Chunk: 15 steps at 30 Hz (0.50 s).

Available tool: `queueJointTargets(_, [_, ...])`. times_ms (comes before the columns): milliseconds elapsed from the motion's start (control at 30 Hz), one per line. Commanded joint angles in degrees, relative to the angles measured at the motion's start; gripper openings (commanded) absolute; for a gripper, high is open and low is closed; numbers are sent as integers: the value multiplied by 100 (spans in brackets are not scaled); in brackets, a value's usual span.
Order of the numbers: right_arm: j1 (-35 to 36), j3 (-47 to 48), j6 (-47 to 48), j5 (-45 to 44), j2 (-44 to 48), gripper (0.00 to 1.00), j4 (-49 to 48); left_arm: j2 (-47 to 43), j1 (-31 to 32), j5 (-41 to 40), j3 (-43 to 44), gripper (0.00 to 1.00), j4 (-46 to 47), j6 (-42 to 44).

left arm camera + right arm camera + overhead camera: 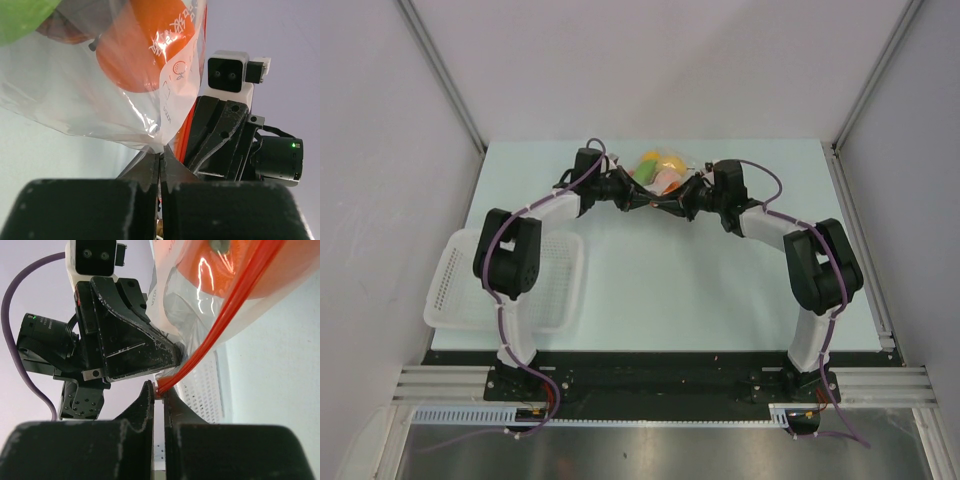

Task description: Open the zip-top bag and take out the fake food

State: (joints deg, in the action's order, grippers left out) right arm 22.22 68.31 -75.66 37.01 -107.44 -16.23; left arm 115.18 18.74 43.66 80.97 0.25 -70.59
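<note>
Zip-top bag (661,173) at far edge of surface (670,290)
Left pincer (161,158), right pincer (159,390) both clamped on its rim; fake food (135,55) inside.

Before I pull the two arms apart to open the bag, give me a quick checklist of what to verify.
1. Left pincer shut on clear film of the zip-top bag: ok.
2. Right pincer shut on the red zip strip: ok.
3. Pincers on opposite sides of the mouth: cannot tell.
4. Zip open: cannot tell.
5. Fake food inside the bag: ok.
6. White basket away from the bag: ok.
</note>
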Motion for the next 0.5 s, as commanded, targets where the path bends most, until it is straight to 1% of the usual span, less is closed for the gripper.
queueJointTargets(0, [-112,59,208,-18,258,0,-136,-144,-11,-94,104,0,-44,63])
queueJointTargets(33, [-156,59,349,-97,328,0,126,-266,-20,-112,-79,0,-51,63])
queueJointTargets(100, [-287,59,595,-255,355,0,348,-355,-72,-121,-221,0,255,71])
queueJointTargets(367, [-543,59,394,-239,171,0,190,-452,-116,64,-371,0,326,168])
queueJointTargets(467, [-613,59,455,-291,223,0,471,-487,-134,46,-363,0,239,229])
